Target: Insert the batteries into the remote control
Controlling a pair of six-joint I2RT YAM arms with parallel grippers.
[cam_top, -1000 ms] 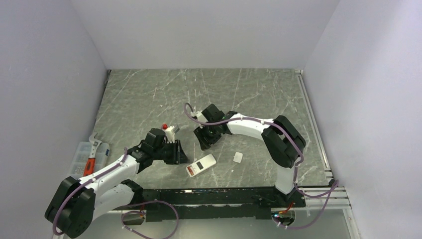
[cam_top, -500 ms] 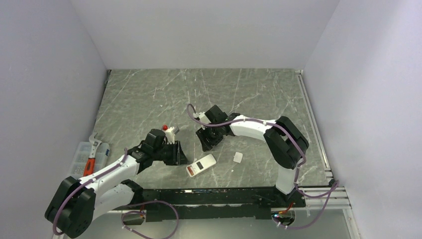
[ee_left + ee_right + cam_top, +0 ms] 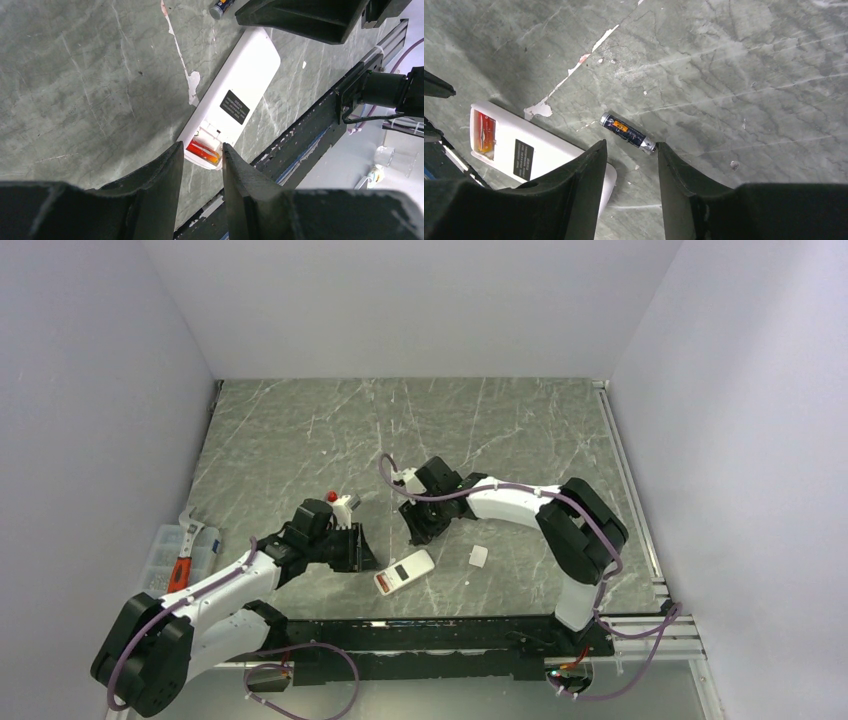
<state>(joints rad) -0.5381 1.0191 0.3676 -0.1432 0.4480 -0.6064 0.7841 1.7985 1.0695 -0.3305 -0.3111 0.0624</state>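
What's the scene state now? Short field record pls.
remote: back up on table
compartment: open, something orange inside
battery: loose on table beside remote
left gripper: open, empty, over remote's compartment end
right gripper: open, over battery, not gripping
white square: on table, right of remote

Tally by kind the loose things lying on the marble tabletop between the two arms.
remote control: 1
battery: 1
small white square piece: 1
Total: 3
The orange item in the remote control's open end is unclear, so not counted.
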